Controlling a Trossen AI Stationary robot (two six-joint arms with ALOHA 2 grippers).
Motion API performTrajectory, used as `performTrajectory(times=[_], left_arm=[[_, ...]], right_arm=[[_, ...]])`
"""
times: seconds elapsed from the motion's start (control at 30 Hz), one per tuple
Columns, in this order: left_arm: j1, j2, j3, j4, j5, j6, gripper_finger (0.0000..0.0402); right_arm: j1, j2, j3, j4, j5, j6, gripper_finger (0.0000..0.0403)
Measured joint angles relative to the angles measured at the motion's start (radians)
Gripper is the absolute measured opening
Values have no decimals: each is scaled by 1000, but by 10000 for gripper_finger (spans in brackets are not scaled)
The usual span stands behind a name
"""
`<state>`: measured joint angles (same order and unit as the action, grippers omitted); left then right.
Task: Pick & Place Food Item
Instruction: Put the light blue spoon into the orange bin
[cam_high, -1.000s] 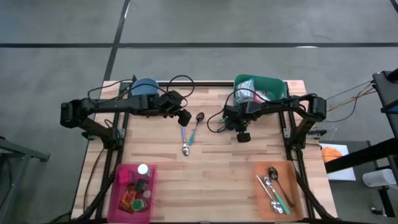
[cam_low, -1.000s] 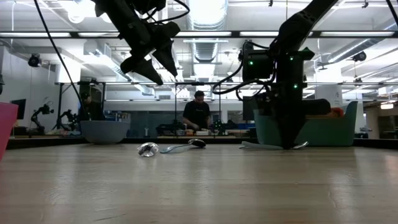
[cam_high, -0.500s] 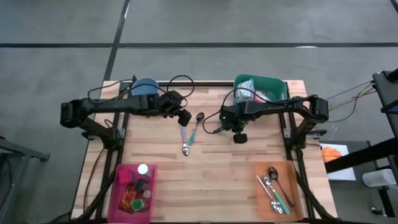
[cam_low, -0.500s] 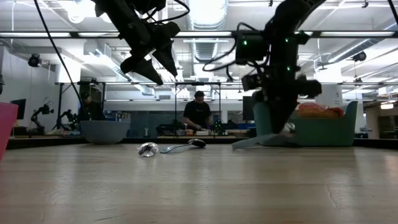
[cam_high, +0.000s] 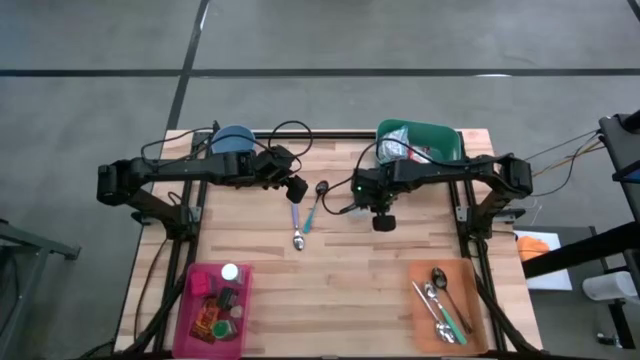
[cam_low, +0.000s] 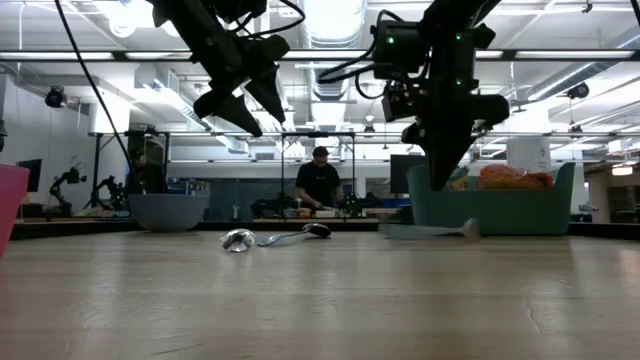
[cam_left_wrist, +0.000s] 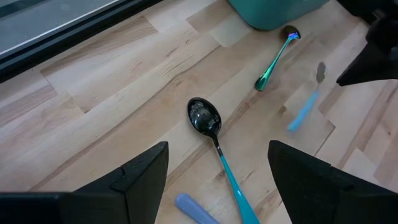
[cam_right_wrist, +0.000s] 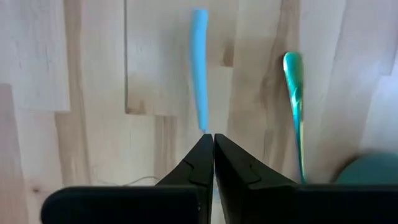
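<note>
Though billed as a food job, shows mostly cutlery across the desk (cam_high: 350, 290). At rear right, green bin (cam_high: 440, 135) with food packets (cam_high: 398, 150) heaped inside, not yet taken up; judged light, soft and crinkly, best pinched at a gathered edge or corner, never squeezed flat. Blue bowl (cam_high: 233, 138) at rear left, pink bin (cam_high: 190, 300) at front left, orange tray (cam_high: 420, 320) of spoons at front right. Left tool (cam_high: 297, 187) hovering with fingers apart above two spoons (cam_left_wrist: 204, 115) at mid-desk. Right tool (cam_high: 380, 221) raised just in front of the green bin, fingers together, empty, above a blue-handled utensil (cam_right_wrist: 199, 68): stiff, thin, slick, likely to swing or slip from a small hold. Teal spoon (cam_right_wrist: 294, 93) lying just beside the bin.
</note>
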<state>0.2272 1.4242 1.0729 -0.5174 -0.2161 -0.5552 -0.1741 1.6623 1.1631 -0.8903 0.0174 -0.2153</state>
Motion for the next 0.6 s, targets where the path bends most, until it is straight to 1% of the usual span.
performTrajectory(times=[0.37, 0.6], left_arm=[[0, 0, 0, 0, 0, 0, 279], [0, 0, 0, 0, 0, 0, 279]], right_arm=[[6, 1, -66, 24, 0, 60, 11], [6, 1, -126, 72, 1, 172, 12]])
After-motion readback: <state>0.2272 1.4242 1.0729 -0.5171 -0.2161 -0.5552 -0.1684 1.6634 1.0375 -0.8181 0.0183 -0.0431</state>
